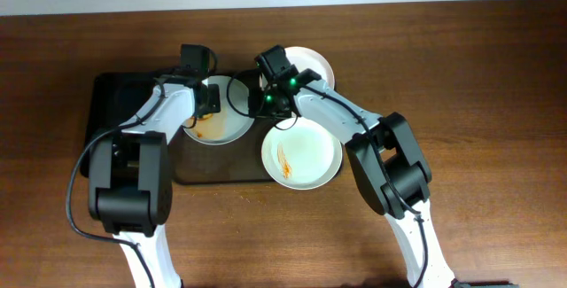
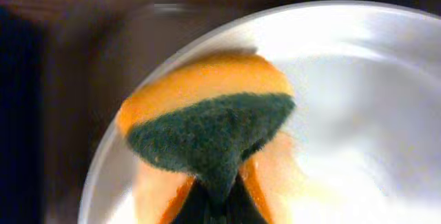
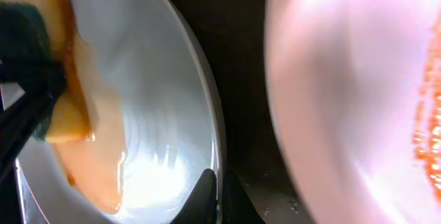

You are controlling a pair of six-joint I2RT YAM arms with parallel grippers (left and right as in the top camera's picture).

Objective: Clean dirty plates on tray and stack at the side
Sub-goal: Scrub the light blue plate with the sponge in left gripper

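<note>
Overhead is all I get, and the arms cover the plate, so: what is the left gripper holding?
Observer: Left gripper is shut on a green-topped orange sponge, which is pressed on the plate.
Operator: And the right one, is it free?
Observer: No. Right gripper is pinched shut on that same plate's rim, opposite the sponge.

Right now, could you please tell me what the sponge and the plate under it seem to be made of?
The sponge: soft yellow-orange foam backed by a fuzzy dark-green scouring layer. The plate: likely glazed ceramic or melamine, since it is glossy white with bright highlights.
</note>
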